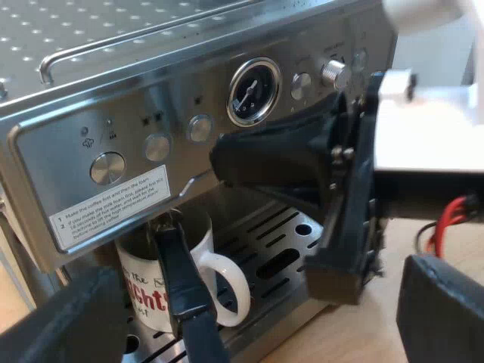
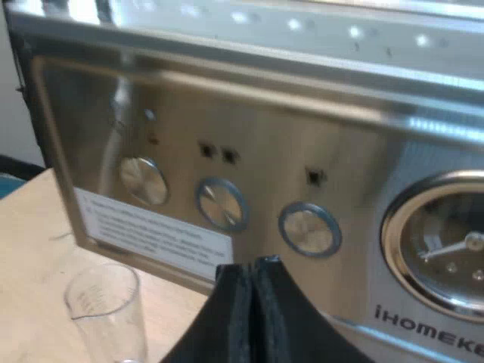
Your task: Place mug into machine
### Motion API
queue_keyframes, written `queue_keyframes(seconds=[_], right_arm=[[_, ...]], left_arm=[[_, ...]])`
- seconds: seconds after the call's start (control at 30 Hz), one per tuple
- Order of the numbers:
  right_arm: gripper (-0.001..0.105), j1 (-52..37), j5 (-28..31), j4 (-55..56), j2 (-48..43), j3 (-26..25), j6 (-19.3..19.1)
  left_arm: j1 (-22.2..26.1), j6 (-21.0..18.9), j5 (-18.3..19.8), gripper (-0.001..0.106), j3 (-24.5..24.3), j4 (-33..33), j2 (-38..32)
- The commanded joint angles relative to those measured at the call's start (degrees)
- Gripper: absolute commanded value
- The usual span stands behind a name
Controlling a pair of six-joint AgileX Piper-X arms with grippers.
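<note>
Left gripper spread wide near mug on machine tray, right gripper pressed together at button panel, measuring glass near machine.

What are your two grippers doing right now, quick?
Left gripper: cannot be told.
Right gripper: closed, holding nothing.

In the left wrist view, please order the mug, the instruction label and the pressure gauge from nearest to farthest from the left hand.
1. Mug, on the drip tray, close by the left hand.
2. Instruction label, on the panel above the mug.
3. Pressure gauge, higher, farther along the panel.
</note>
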Motion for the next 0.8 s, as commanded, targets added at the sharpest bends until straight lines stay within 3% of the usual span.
queue_keyframes(seconds=[0.03,0.53,0.63,0.7,0.8], right_arm=[[0.000,0.87,-0.02,1.82,-1.91,-0.57,-0.63],[0.002,7.05,0.42,6.24,-15.86,7.39,-0.06],[0.021,7.27,0.42,6.24,-19.03,8.88,0.27],[0.045,7.27,0.42,7.13,-20.89,9.39,1.47],[0.073,7.27,0.42,9.50,-22.87,9.38,1.59]], left_arm=[[-0.15,0.48,0.25,0.079,-0.12,-0.34,-0.13],[-0.15,0.47,0.25,0.079,-0.12,-0.34,-0.13],[-0.15,0.47,0.25,0.079,-0.12,-0.34,-0.13],[-0.15,0.47,0.25,0.079,-0.12,-0.34,-0.13],[-0.15,0.47,0.25,0.079,-0.12,-0.34,-0.13]])
